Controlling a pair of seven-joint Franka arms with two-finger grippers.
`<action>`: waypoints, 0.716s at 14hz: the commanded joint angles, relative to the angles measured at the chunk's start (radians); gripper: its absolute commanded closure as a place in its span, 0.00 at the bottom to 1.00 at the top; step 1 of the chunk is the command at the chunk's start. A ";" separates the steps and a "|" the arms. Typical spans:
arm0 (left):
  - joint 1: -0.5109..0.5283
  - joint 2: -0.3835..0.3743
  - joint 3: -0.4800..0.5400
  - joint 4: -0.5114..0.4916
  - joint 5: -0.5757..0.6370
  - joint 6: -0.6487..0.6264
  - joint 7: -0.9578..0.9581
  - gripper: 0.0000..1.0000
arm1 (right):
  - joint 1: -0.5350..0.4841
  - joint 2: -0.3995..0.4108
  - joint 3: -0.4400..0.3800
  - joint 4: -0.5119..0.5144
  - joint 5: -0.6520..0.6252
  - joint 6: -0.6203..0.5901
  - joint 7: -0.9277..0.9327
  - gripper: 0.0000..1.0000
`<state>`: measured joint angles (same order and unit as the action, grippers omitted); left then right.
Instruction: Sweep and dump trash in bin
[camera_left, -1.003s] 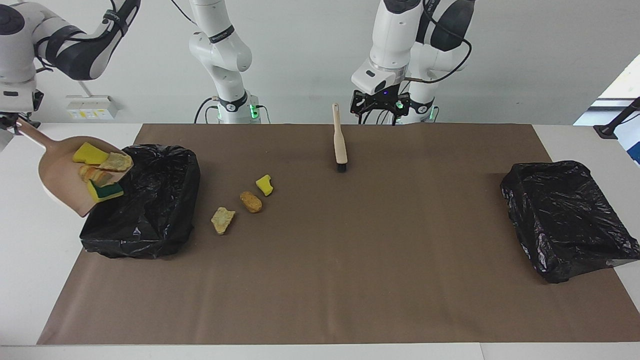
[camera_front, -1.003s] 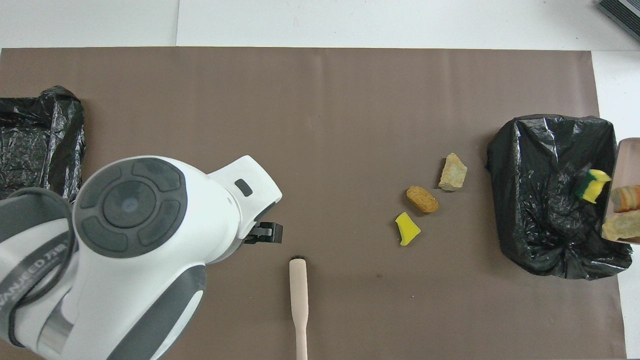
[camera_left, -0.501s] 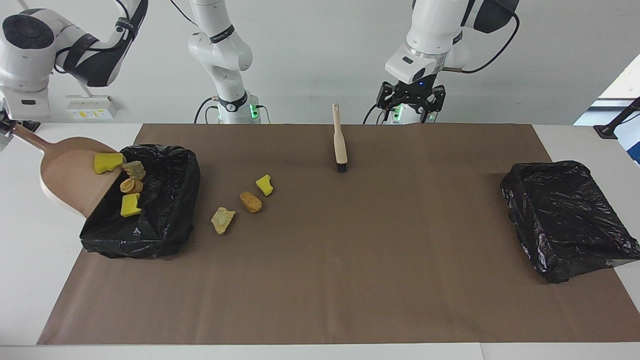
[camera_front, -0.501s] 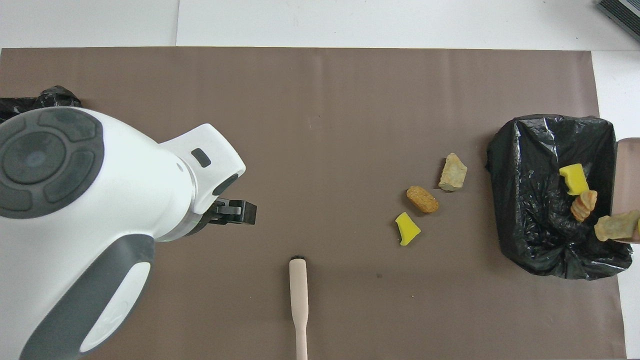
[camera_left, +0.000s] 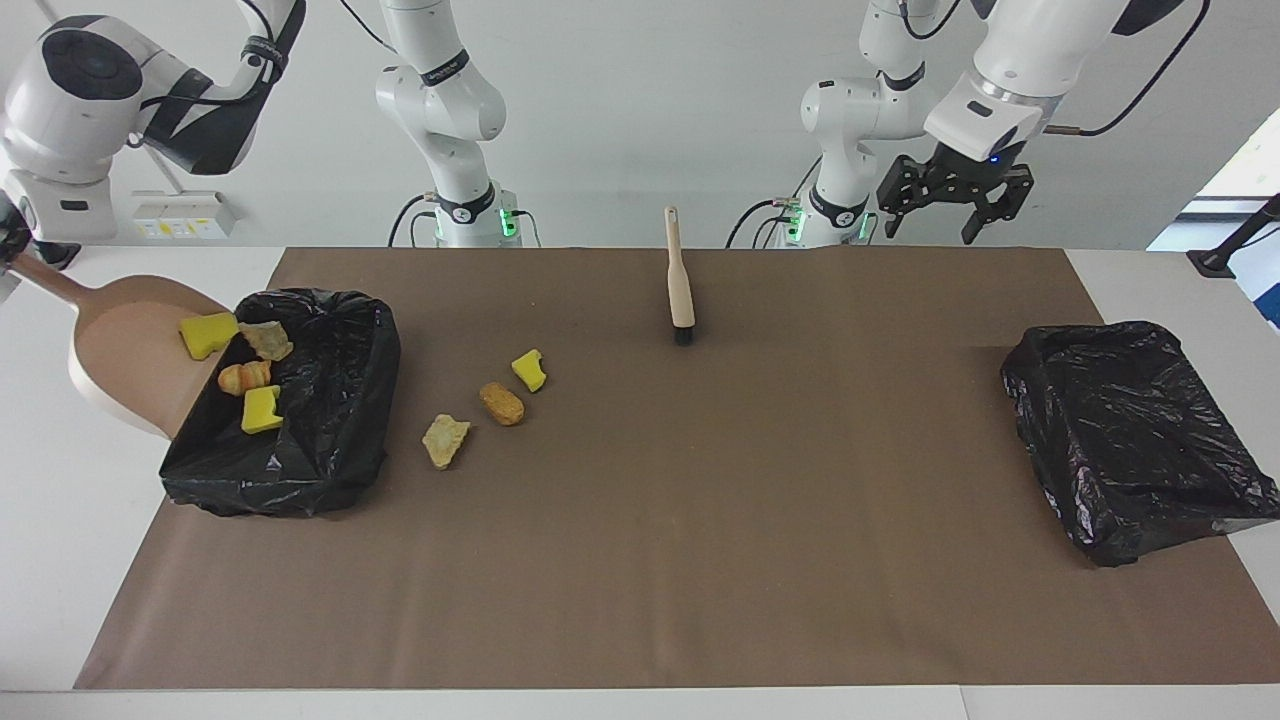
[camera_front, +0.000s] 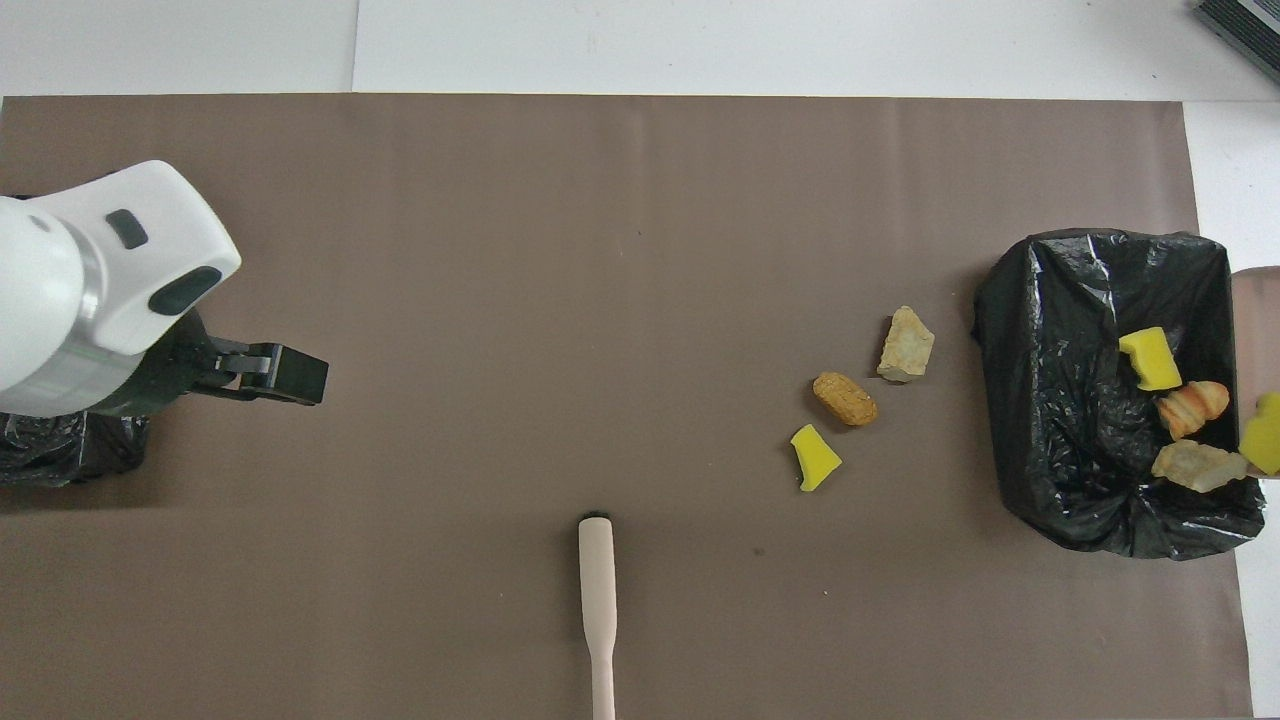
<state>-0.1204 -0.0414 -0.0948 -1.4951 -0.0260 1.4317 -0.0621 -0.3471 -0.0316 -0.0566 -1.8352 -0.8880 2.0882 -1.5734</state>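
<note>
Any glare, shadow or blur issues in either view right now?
Facing view: even light, bright window at the edge, white sheen on the bin liner; left gripper sharp. Overhead view: liner glints too; soft shadow beside the brush; the left arm's near white housing looks soft.

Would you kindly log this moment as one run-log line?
right gripper: shut on dustpan handle, tipped over bin | trash: three scraps in bin, one at the dustpan's lip, three on mat | left gripper: open, raised

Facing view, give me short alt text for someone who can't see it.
The right gripper tips a beige dustpan over a black-lined bin; four scraps are spilling in. Three scraps and a brush lie on the mat.
</note>
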 joint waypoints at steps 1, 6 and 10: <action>-0.041 0.021 0.044 0.067 0.003 -0.051 0.028 0.00 | 0.010 -0.005 0.006 0.010 -0.057 0.023 -0.007 1.00; -0.027 0.028 0.079 0.101 -0.008 -0.091 0.053 0.00 | 0.017 0.007 0.008 0.030 -0.055 0.016 0.098 1.00; 0.001 -0.011 0.084 0.058 -0.006 -0.074 0.120 0.00 | 0.002 -0.028 -0.008 0.046 0.132 0.000 0.092 1.00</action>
<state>-0.1347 -0.0349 -0.0143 -1.4309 -0.0274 1.3740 0.0366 -0.3339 -0.0332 -0.0581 -1.8056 -0.8672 2.1006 -1.4822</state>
